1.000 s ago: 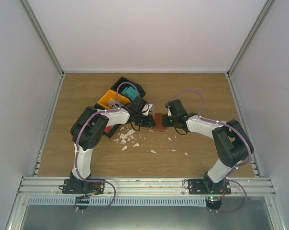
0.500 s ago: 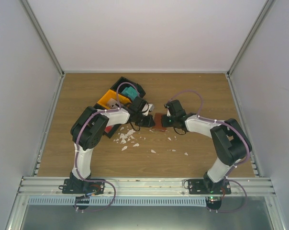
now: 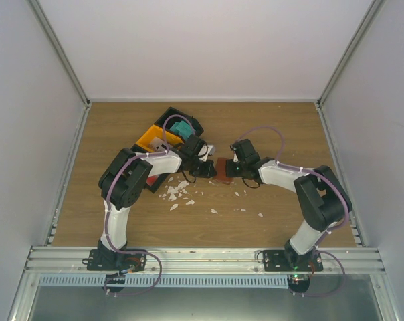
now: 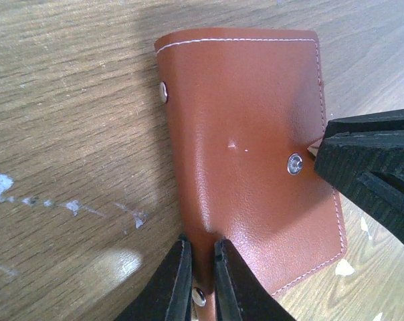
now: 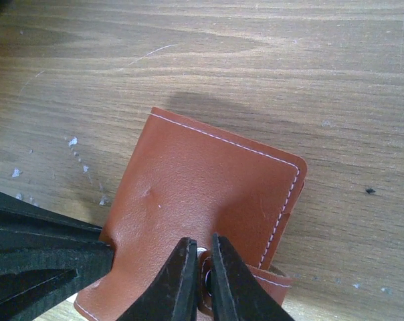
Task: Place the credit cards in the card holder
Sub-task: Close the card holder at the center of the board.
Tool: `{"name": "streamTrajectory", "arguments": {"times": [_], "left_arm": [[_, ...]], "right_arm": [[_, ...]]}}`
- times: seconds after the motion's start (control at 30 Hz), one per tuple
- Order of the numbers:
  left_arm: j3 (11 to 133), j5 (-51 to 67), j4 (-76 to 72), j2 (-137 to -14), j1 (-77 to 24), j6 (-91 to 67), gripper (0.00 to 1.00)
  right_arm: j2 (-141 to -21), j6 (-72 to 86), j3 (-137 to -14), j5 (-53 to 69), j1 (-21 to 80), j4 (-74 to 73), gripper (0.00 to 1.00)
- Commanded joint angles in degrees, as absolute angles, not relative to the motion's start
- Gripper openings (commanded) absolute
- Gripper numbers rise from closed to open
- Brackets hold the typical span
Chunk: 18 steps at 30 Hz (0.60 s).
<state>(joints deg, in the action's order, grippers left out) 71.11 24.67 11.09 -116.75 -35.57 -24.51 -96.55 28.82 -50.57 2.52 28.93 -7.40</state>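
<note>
My right arm had edged closer to the card holder [image 3: 221, 168], which lay closed right of the tray [image 3: 148, 139]. My left gripper [image 4: 200, 281] and right gripper [image 5: 200, 277] pinched its opposite edges. Bare table [image 3: 275, 127] lay beyond its far edge.

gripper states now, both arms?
Left gripper: fingers closed on the card holder at its edge.
Right gripper: fingers closed on the card holder's snap tab.

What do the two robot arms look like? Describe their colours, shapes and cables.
The left arm and right arm match: rounded white shells between bulky black joints, on black bases. A thin lilac cable loops along each. The fingers are black, slim and tapered.
</note>
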Motion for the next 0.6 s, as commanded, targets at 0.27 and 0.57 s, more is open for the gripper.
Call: {"name": "streamTrajectory", "arguments": {"times": [0.27,0.57], "left_arm": [[69.61,23.87,17.83,-120.76,-36.39,-23.95,0.11],[69.72,24.37,17.83,-120.9,-36.39,-24.17,0.11]], "right_arm": [[-98.05,29.44,-51.47,0.14,29.41,-6.82,0.0],[-99.52,28.56,-51.16,-3.43,31.27,-4.35,0.0]]}}
